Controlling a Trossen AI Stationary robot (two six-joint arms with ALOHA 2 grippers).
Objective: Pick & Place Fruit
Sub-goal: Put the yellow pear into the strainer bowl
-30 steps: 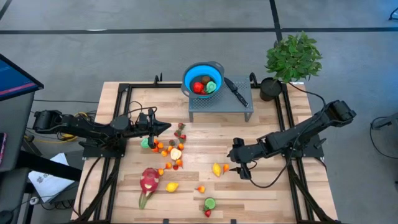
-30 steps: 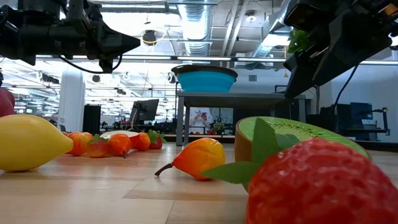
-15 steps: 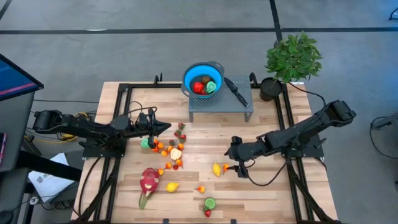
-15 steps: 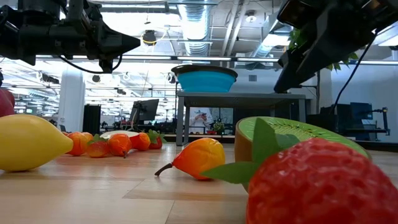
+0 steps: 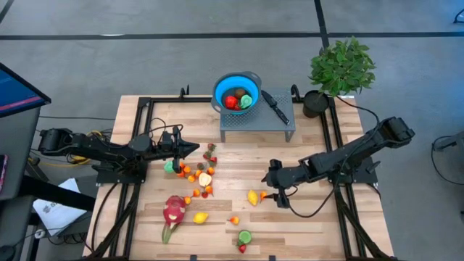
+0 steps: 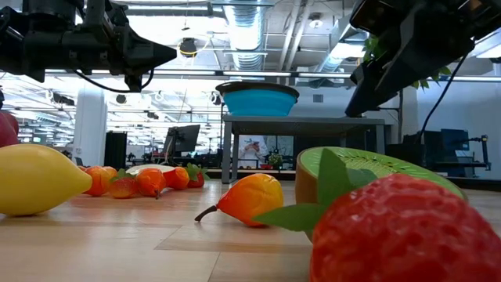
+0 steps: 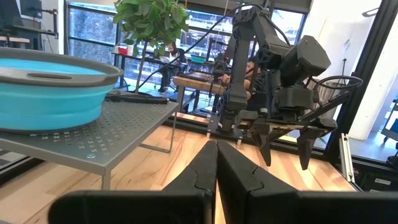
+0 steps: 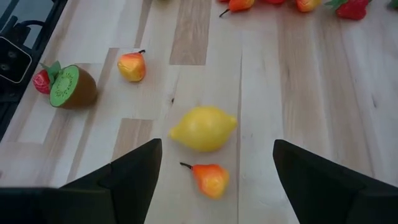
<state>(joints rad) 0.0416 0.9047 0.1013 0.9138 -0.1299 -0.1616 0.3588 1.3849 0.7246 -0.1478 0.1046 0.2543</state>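
Small toy fruits lie scattered on the wooden table. My right gripper (image 5: pixel 276 196) hangs open, slanting down, just above a yellow lemon (image 8: pixel 204 129) and a small orange pear (image 8: pixel 210 177), touching neither. Its fingers (image 8: pixel 134 168) stand either side of the pear in its wrist view. My left gripper (image 5: pixel 193 148) is shut and empty, level above the fruit cluster (image 5: pixel 197 174) at the table's left. A pink dragon fruit (image 5: pixel 174 210) lies at the near left. A kiwi half (image 5: pixel 245 236) and a strawberry (image 5: pixel 242 248) lie near the front edge.
A blue bowl (image 5: pixel 237 91) holding a few fruits stands on a grey perforated stand (image 5: pixel 257 125) at the far middle, with a black-handled knife (image 5: pixel 275 106) beside it. A potted plant (image 5: pixel 341 67) stands at the far right corner. Black frame rails (image 5: pixel 335 138) run along both table sides.
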